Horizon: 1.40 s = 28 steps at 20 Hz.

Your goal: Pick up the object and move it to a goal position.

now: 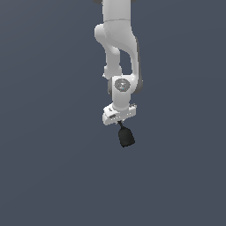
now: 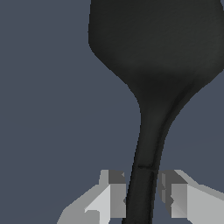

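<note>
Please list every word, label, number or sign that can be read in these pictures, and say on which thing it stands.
There is no readable text in either view.
The black object is plain matte, with no label.
The gripper, whose fingers close on the object's thin neck, is plain white and grey.
The round grey disc on the arm's wrist shows a blurred pattern, too small to read.

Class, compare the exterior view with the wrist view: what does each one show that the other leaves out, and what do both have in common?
Only the exterior view shows the white arm above the gripper, and the full black object hanging below it.

Only the wrist view shows the fingers either side of the object's thin neck, closed against it.

Both show the black object, wide body and narrow neck, against a plain dark blue-grey background.
</note>
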Each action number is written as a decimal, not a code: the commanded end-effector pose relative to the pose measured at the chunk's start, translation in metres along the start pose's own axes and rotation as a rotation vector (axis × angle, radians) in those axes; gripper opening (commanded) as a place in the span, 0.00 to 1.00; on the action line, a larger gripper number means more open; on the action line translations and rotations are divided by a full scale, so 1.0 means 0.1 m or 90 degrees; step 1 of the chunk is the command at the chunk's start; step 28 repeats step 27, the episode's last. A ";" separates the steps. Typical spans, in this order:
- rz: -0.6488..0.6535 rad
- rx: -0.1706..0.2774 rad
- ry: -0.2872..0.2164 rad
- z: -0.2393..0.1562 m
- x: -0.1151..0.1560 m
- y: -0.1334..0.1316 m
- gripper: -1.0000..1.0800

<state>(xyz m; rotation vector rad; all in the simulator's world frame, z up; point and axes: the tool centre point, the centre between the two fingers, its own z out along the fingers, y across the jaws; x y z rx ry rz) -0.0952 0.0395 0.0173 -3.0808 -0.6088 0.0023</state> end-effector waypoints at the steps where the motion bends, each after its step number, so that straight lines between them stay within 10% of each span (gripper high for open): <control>1: 0.000 0.000 0.000 -0.02 0.02 -0.02 0.00; 28: 0.002 -0.001 0.001 -0.63 1.02 -1.07 0.00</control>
